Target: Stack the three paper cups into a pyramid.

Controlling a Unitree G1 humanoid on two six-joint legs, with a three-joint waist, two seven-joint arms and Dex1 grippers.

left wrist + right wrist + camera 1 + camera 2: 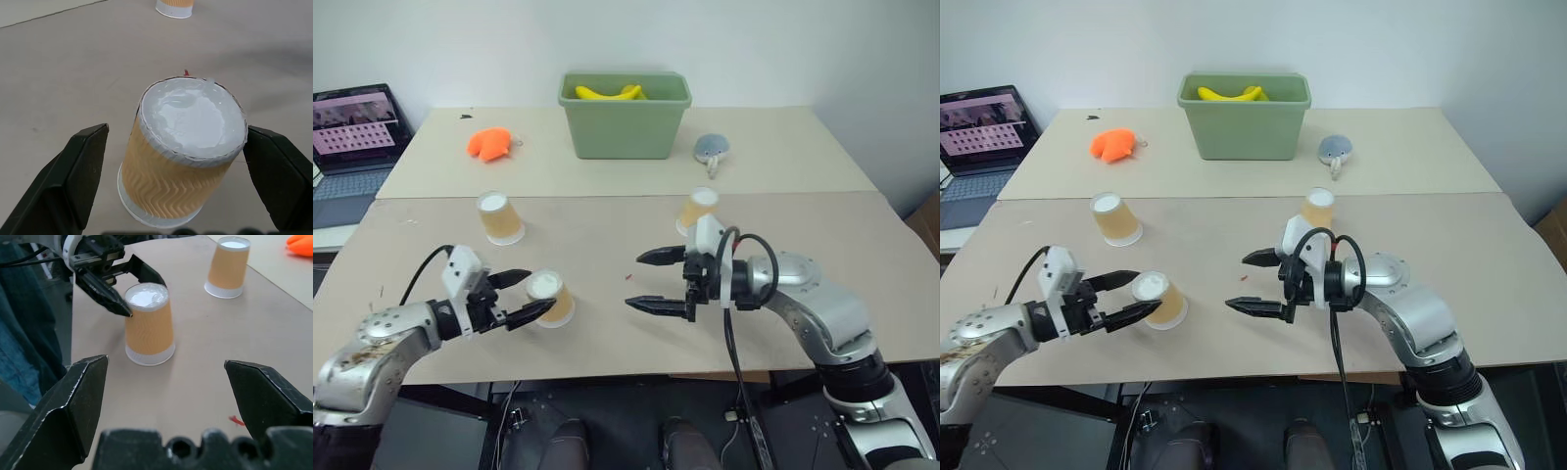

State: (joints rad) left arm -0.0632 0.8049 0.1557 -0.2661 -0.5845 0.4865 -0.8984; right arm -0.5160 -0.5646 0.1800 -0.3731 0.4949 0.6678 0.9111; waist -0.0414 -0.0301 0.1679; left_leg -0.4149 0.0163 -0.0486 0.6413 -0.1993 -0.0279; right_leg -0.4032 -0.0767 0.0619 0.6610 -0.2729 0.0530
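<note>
Three tan paper cups stand upside down on the table. The left one [499, 217] is apart at mid-table, and the right one [698, 209] is partly hidden behind my right arm. The near cup [551, 299] stands level between the fingers of my left gripper [540, 290], which is open and straddles its top. In the left wrist view a black finger [73, 176] stands on each side of this cup [188, 152] with a gap only on the left. My right gripper [633, 281] is open and empty, pointing left toward the near cup [148, 323].
A green bin [625, 132] with bananas [602, 93] stands at the back centre. An orange toy [489, 144] lies back left and a grey-blue object [712, 147] back right. A laptop [352, 137] sits off the table's left side. A red speck [628, 277] lies mid-table.
</note>
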